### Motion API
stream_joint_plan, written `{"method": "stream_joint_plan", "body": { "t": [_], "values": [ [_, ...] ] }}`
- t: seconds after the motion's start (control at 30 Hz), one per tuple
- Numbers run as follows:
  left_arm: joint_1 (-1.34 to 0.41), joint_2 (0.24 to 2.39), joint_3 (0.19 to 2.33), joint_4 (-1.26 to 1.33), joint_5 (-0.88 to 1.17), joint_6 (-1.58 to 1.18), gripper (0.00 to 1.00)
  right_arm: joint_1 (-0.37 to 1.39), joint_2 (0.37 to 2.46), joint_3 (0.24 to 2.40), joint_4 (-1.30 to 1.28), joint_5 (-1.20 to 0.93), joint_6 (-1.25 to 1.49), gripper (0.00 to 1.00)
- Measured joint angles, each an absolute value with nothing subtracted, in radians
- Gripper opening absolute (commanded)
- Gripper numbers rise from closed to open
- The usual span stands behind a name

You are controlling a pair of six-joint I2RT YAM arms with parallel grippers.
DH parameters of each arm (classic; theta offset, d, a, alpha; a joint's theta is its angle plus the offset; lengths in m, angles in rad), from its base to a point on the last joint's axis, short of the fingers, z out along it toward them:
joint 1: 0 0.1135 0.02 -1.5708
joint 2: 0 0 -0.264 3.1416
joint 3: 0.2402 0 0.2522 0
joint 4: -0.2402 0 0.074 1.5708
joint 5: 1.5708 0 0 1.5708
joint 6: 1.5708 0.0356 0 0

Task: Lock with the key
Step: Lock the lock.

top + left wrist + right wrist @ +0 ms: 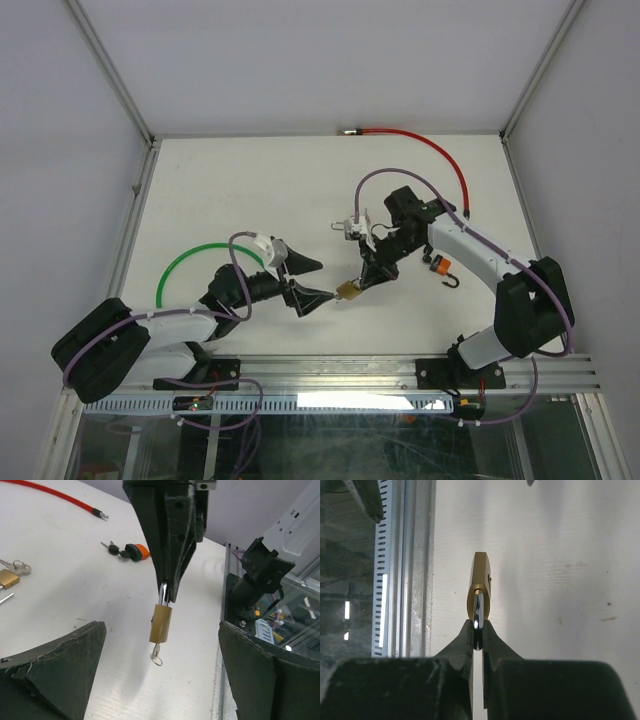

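White tabletop [300, 180] fills the enclosure, with a red cable [430, 145] by the far edge and a green cable [190, 262] near the left arm. The right gripper [360, 281] is pinched tight on the steel shackle of a brass padlock [349, 291], which hangs well above the surface towards the near edge. A small key [156, 656] sticks out of its underside. The left gripper [328, 279] stands spread wide just beside it, touching nothing. An orange padlock [438, 266] lies further right.
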State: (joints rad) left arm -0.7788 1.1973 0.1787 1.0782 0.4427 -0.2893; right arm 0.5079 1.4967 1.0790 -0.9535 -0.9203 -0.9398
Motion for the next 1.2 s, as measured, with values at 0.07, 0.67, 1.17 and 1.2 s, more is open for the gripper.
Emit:
{"method": "stream_joint_plan", "body": {
  "t": [0.07,0.67,1.17,1.2],
  "values": [
    [-0.779,1.198,0.223,1.003,0.445,-0.325,0.92,0.505,1.485,1.079,-0.991,-0.919,-0.952,0.0],
    [-0.8,1.442,0.524,0.603,0.673,-0.36,0.7,0.505,1.514,1.109,-1.157,-0.931,-1.033,0.0],
    [-0.846,1.587,0.588,0.653,0.787,-0.414,0.34,0.505,1.533,1.118,-1.187,-0.959,-1.059,0.0],
    [-0.849,1.59,0.591,0.655,0.793,-0.418,0.29,0.505,1.536,1.119,-1.187,-0.96,-1.061,0.0]
  ]
}}
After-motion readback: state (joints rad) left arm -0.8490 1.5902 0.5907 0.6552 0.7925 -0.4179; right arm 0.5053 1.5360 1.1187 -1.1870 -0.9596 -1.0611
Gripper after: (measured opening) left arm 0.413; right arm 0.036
